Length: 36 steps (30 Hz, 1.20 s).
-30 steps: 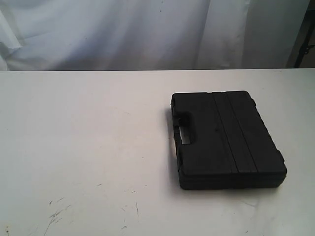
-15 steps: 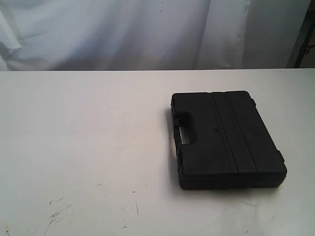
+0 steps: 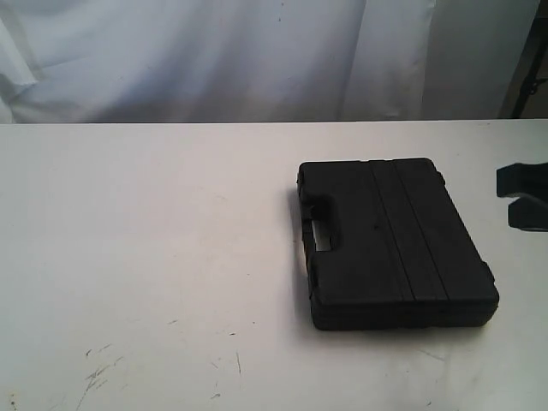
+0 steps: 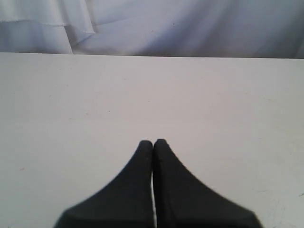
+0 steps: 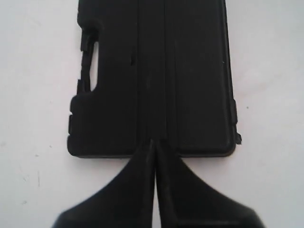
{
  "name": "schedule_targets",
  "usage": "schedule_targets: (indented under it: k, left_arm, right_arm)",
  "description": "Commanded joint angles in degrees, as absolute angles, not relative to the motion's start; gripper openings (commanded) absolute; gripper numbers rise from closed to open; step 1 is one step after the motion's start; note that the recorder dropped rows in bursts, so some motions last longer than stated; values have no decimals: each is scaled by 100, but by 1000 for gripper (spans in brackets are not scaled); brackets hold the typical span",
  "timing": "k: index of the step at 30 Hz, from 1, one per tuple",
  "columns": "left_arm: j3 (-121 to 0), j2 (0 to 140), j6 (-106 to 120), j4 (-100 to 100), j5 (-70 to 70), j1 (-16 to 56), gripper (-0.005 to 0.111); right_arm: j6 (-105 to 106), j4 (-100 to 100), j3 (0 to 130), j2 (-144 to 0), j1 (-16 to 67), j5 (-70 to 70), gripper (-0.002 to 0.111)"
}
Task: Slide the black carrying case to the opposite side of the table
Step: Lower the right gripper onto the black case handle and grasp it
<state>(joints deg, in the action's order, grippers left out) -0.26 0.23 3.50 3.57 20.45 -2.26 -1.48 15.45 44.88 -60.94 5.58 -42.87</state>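
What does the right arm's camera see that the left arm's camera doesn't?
Only the right wrist view shows the black carrying case, with its handle slot, lying flat beyond the right gripper. Only the left wrist view shows the white curtain past the table's far edge, and the left gripper. Both show the white table and a pair of black fingers pressed shut.

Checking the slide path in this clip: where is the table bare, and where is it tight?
Bare: the wide stretch of table left of the black carrying case, from the white cloth down to the scratch marks, plus a narrower band behind the case. Crowded only right of the case, where the right gripper hangs, fingers shut.
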Motion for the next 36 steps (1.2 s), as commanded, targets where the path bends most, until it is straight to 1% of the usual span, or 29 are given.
schedule_targets:
  k: [1,4,7,16,26,36]
  left_arm:
    - [0,0,344,372,1955,-233,0]
    - [0,0,344,372,1955,-233,0]
    - [0,0,344,372,1955,-233,0]
    - [0,0,344,372,1955,-233,0]
    - [0,0,344,372,1955,-233,0]
    - [0,0,344,372,1955,-233,0]
  right_arm:
    - [0,2034,4511,-6087,572,-3788,0]
    - [541,2316,4544,-6100,572,-3719,0]
    - [534,2329,4723,-6256,572,-3886,0]
    - [321,2315,5822,-7326,658,-4760,0]
    - [-744,1266,6963,-8466,1756,-5057,0]
    - [-1309,854,8257,-9870,2432,-5618,0]
